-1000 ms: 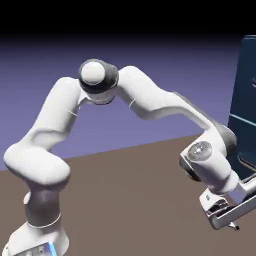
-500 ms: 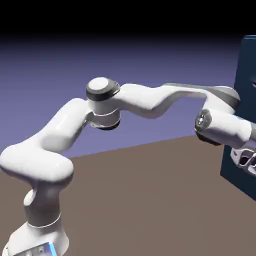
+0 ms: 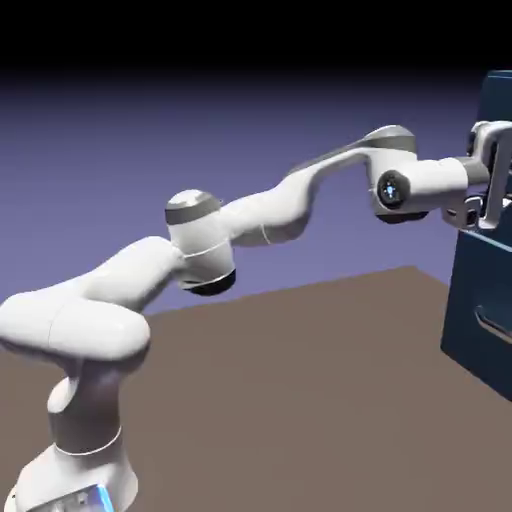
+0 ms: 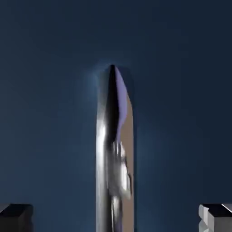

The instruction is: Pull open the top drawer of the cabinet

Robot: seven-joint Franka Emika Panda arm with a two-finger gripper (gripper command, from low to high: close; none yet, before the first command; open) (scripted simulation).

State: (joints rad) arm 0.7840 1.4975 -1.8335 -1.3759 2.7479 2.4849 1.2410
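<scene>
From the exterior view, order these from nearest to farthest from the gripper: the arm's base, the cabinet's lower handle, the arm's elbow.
1. Lower handle: below the gripper, on the cabinet's front.
2. Elbow: mid-picture, left of the gripper.
3. Base: bottom left corner.

A brown surface (image 3: 290,390) is seen spread across the lower part of the exterior view, from about 3 o'clock round through 6 to 9 o'clock. Above it, at 12 o'clock, a plain blue-violet backdrop (image 3: 280,130) is shown, darkened to black along the picture's top edge.
</scene>
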